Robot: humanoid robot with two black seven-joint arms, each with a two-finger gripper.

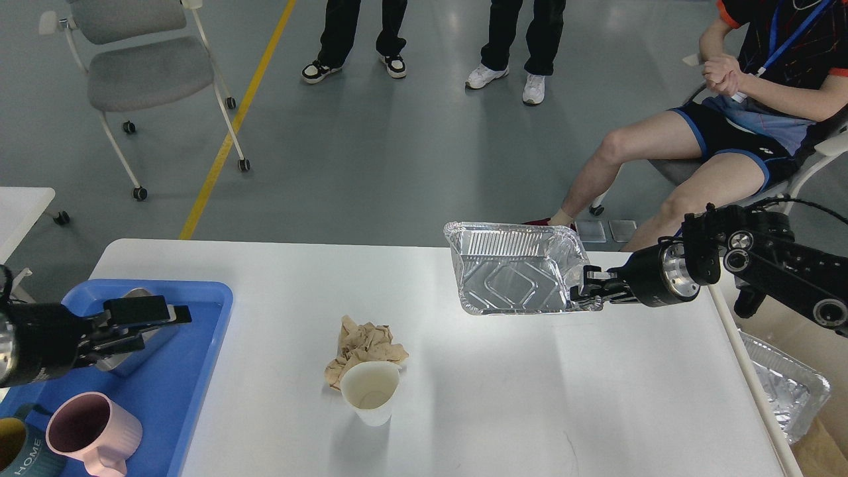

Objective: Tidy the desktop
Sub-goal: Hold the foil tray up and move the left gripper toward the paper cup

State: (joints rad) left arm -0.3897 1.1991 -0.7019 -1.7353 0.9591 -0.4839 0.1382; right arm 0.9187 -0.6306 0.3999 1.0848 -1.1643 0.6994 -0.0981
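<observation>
The desktop (530,397) is a wide white tabletop. My right gripper (586,289) is shut on the right rim of an empty foil tray (510,278) and holds it tilted just above the desktop's far right part. A crumpled brown paper (364,344) lies mid-table, touching a white paper cup (370,392) standing upright in front of it. My left gripper (136,326) hovers over the blue tray (199,371) at the left, fingers apart, in front of a metal container (162,334).
A pink mug (89,430) and a dark mug (20,454) stand in the blue tray's near end. More foil trays (785,387) lie off the table's right edge. A seated person (695,152), standing people, a chair (142,66) and a small white table (20,205) surround it.
</observation>
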